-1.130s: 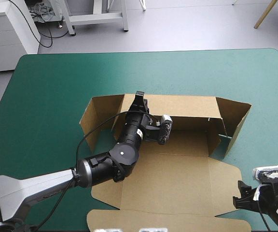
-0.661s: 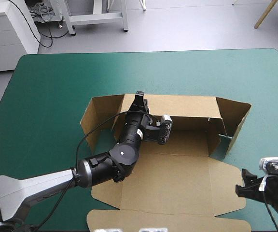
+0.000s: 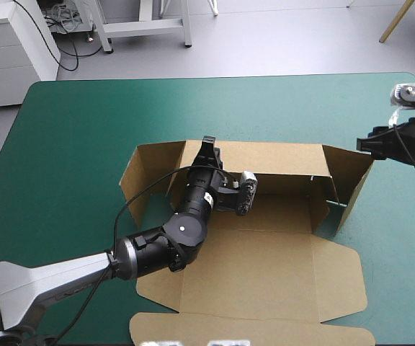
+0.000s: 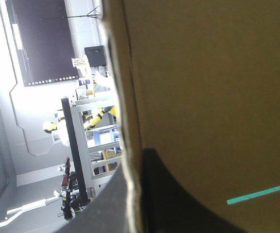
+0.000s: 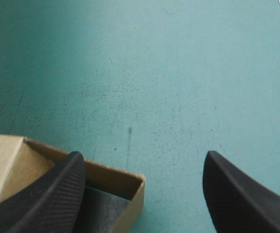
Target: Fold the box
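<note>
— Teal-green table cover [image 3: 78, 122] fills most of the high view. Where does the box sit on it?

— The brown box [image 3: 265, 259] lies around the middle and reaches down toward the near edge at 6 o'clock. Its base and lid panels are flat on the cover. The long back wall on its 12 o'clock side stands up. A side flap at each end of that wall angles out, one toward 9 o'clock and one toward 3 o'clock.

— And the left gripper [image 3: 207, 146]?

— Its arm comes in from 8 o'clock across the flat board. The black fingers are clamped on the top edge of the back wall, near that wall's 9 o'clock end. In the left wrist view the board's edge runs up between them, with one finger [image 4: 179, 194] dark against the wall's inner face.

— The right gripper [image 3: 364, 144]?

— It is at the box's 2 o'clock, just beside the upper corner of the 3 o'clock flap. In its own view the fingers [image 5: 47, 194] stand wide apart and hold nothing. The flap's corner lies between them, close to one finger, with teal-green cover ahead.

— Is it touching the flap?

— I cannot tell from these views.
</note>
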You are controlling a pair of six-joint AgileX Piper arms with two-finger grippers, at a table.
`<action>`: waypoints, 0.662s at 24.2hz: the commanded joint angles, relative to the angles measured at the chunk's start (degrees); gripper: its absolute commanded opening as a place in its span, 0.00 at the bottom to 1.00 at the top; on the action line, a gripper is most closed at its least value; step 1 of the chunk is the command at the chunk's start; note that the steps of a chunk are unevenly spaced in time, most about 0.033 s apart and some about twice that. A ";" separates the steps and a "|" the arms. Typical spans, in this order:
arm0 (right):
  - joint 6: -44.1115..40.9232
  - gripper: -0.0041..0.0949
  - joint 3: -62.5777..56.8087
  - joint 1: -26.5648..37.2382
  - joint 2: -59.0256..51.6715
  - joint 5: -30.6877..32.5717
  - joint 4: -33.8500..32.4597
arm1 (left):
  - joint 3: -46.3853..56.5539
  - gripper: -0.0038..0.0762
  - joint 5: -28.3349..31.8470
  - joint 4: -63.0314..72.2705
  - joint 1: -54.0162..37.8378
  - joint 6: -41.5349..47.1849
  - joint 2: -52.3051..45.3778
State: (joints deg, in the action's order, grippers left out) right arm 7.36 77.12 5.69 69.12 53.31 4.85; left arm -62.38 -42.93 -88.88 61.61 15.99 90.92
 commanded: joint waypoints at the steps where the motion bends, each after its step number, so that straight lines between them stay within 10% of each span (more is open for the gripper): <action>1: -0.03 0.67 5.44 0.35 6.57 -2.68 0.48 | -1.09 0.04 -2.40 -0.14 0.36 1.05 -2.11; 16: 6.50 0.67 5.65 0.35 17.07 5.21 8.10 | -1.09 0.04 -3.01 1.38 0.36 1.05 -2.11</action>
State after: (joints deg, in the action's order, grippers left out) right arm 11.20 82.16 5.69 88.55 57.11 9.94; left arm -62.38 -43.19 -87.72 61.61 16.61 90.82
